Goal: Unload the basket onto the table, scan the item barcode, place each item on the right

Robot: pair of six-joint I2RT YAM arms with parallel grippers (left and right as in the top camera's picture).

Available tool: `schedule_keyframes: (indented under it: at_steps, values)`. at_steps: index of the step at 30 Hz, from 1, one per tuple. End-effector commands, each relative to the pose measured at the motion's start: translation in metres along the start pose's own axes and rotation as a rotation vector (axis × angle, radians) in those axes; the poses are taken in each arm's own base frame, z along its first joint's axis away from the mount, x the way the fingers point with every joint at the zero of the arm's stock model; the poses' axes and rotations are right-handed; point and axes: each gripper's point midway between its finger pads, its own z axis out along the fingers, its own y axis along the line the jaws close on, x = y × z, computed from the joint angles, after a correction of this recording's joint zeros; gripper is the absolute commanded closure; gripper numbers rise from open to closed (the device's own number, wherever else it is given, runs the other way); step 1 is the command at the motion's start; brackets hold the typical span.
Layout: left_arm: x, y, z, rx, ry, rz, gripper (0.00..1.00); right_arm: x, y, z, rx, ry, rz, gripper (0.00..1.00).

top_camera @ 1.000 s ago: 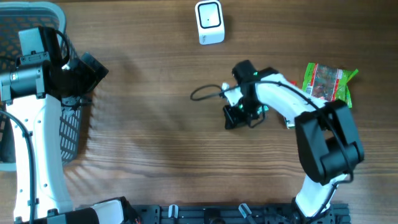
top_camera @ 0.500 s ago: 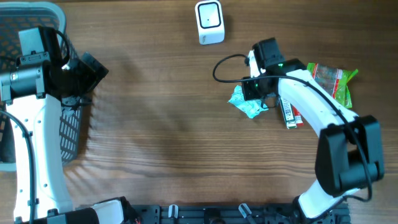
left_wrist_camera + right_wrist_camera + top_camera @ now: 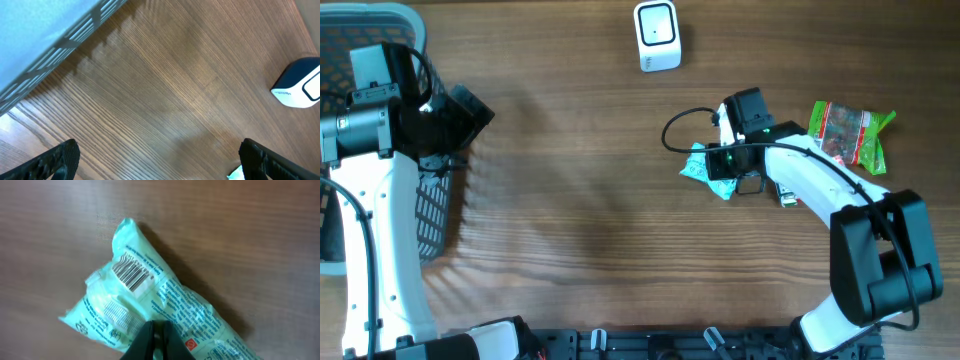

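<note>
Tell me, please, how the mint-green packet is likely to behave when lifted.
The mint-green packet looks like thin, creased film, so it will probably sag from the right tool pinching its edge. Small and soft, it seems light. The glossy wrap may slip, and the barcode could curl.

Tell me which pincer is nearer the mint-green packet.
Right. The right pincer is shut on the edge of the mint-green packet. The left pincer hangs open far off to the left, beside the basket, with bare wood between it and the packet.
</note>
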Motion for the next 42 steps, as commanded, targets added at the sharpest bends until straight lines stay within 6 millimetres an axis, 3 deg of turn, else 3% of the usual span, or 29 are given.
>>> schedule_keyframes:
  at_steps: [1,3,6,17,19,21,24,27,31,38,40,42]
  values:
    - [-0.003,0.005,0.002,-0.017,-0.007,-0.012,0.00,0.001,0.002,-0.015,0.033,0.054,-0.088,0.90]
    - [-0.003,0.005,0.002,-0.017,-0.007,-0.012,0.00,-0.016,0.013,-0.035,-0.003,0.008,-0.092,0.90]
    - [-0.003,0.005,0.002,-0.017,-0.007,-0.012,0.00,-0.020,0.028,-0.041,-0.077,-0.014,-0.097,0.90]
    - [-0.003,0.005,0.002,-0.017,-0.007,-0.012,0.00,0.030,0.022,0.012,-0.132,0.073,-0.008,0.91]
    - [-0.003,0.005,0.002,-0.017,-0.007,-0.012,0.00,0.033,0.022,0.013,-0.137,0.078,-0.011,0.92]
    - [-0.003,0.005,0.002,-0.017,-0.007,-0.012,0.00,0.023,0.028,0.003,-0.162,0.065,-0.048,0.91]
    - [-0.003,0.005,0.002,-0.017,-0.007,-0.012,0.00,0.002,0.041,-0.030,-0.208,0.021,-0.113,0.87]
    - [-0.003,0.005,0.002,-0.017,-0.007,-0.012,0.00,-0.009,0.034,-0.057,-0.134,-0.007,-0.104,0.87]
    - [-0.003,0.005,0.002,-0.017,-0.007,-0.012,0.00,0.019,0.003,-0.049,0.029,0.087,0.024,0.87]
    - [-0.003,0.005,0.002,-0.017,-0.007,-0.012,0.00,0.075,-0.014,-0.011,0.057,0.198,0.088,0.86]
    - [-0.003,0.005,0.002,-0.017,-0.007,-0.012,0.00,0.080,-0.016,-0.006,0.057,0.200,0.088,0.87]
    - [-0.003,0.005,0.002,-0.017,-0.007,-0.012,0.00,0.071,-0.010,-0.009,0.031,0.178,0.071,0.87]
